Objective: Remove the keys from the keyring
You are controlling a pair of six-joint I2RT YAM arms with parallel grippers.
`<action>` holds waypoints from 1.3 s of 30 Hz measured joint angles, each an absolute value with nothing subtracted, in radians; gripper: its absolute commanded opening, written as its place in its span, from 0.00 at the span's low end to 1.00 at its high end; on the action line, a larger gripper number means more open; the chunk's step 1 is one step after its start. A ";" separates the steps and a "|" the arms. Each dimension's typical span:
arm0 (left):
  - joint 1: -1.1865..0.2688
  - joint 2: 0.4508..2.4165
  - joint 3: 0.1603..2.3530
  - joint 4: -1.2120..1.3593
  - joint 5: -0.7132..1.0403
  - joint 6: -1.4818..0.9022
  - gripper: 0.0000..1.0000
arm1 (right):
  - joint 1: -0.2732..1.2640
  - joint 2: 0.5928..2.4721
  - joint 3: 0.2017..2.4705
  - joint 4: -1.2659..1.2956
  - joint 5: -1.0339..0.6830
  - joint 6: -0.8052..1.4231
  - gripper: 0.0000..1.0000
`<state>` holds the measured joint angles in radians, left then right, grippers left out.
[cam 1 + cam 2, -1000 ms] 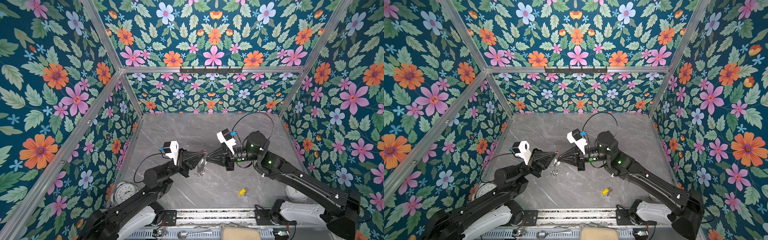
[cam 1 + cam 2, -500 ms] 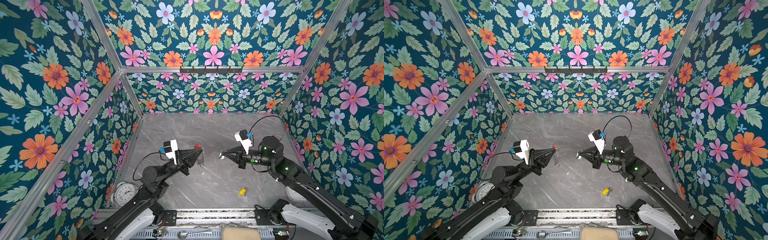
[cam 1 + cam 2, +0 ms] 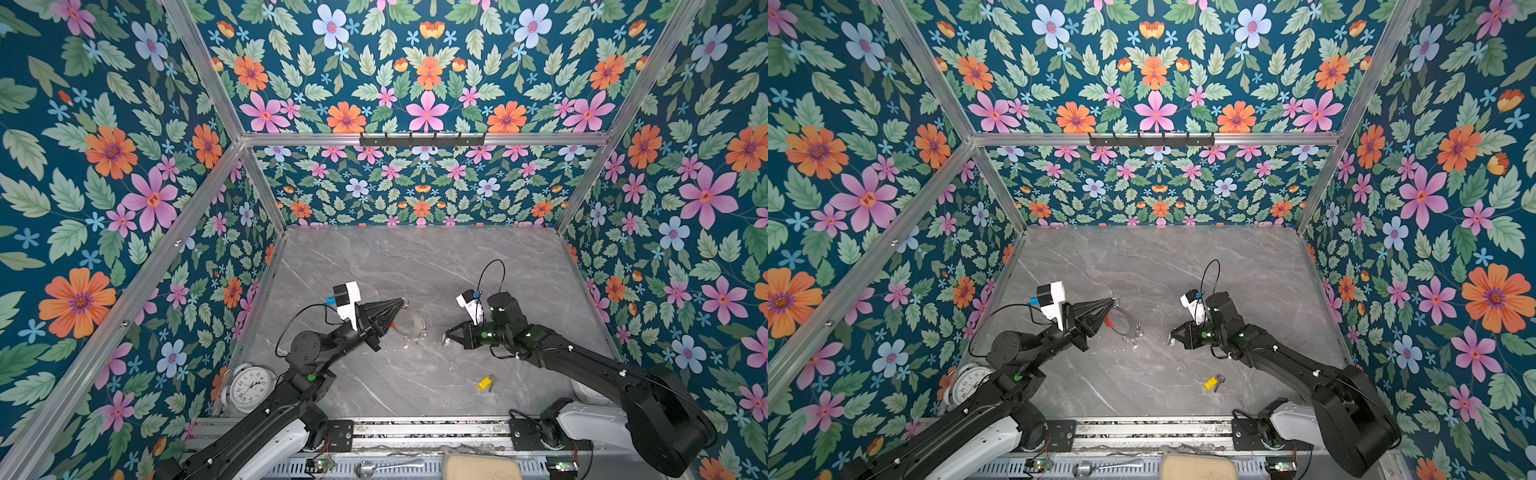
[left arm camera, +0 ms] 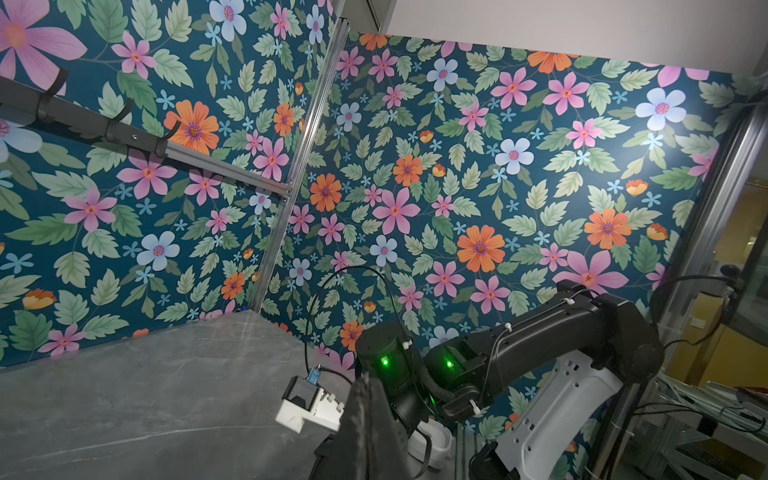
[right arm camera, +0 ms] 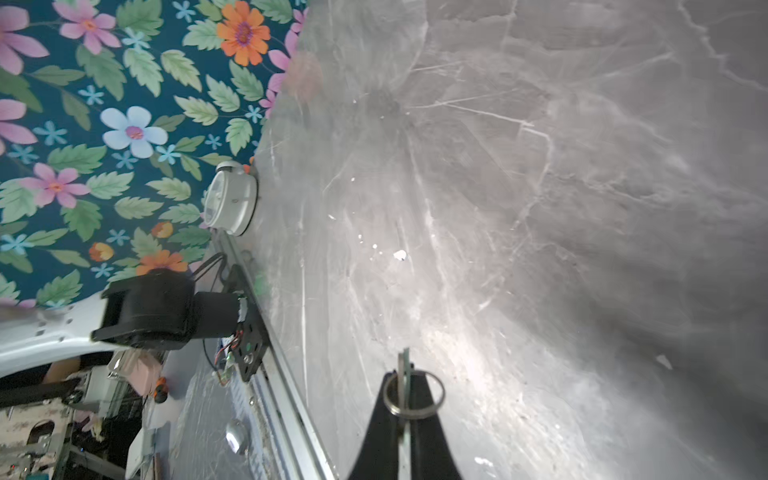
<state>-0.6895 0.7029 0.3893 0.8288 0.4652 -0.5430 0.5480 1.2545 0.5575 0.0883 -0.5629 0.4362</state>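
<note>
**Step in hand:** the second key, just past separation from the hoop.

- The left gripper (image 3: 400, 301) has its jaws pressed together on the top edge of the keyring (image 3: 419, 331). The hoop hangs below the tip, above the table (image 3: 415, 266), with its red sleeve (image 3: 392, 324) at the hoop's 9 o'clock. I can make out no tagged key on it, only small rings along the lower edge.
- The right gripper (image 3: 448, 335) sits at 3 o'clock of the hoop with a clear gap between them. In the right wrist view its jaws are clamped on the second key (image 5: 403, 363), which is seen edge-on. The small split ring (image 5: 413, 395) threaded on that key lies across the fingers. A pale speck under the tip in both top views may be the tag, but it is too small to confirm.
- The yellow-tagged key (image 3: 484, 382) lies loose on the table at 5 o'clock of the right gripper, well apart from the hoop.
- The alarm clock (image 3: 249, 386) stands in the 7 o'clock corner, out of the way.

**Judgement:** both keys look to be off the hoop, so only the set-down remains.

**Next move:** lower the right arm toward the table, perhaps near the yellow-tagged key, then part the jaws. Watch that the split ring does not snag a finger. The hoop is thin and free to swing, so the left arm should lower it gently before letting go.
</note>
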 measured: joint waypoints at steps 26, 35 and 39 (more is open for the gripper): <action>-0.690 0.696 0.344 0.809 0.435 -0.548 0.00 | 0.549 1.441 0.556 0.133 -0.358 0.494 0.57; -0.690 0.698 0.345 0.807 0.427 -0.548 0.00 | 0.569 1.159 0.653 -0.026 -0.310 0.493 0.64; -0.690 0.710 0.355 0.806 0.420 -0.548 0.00 | 0.617 1.035 0.741 -0.088 -0.302 0.471 0.64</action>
<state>-0.6899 0.7105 0.3546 0.8062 0.4202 -0.5480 0.6174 1.0351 0.7414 -0.0879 -0.3023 0.4713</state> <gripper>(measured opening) 0.049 0.641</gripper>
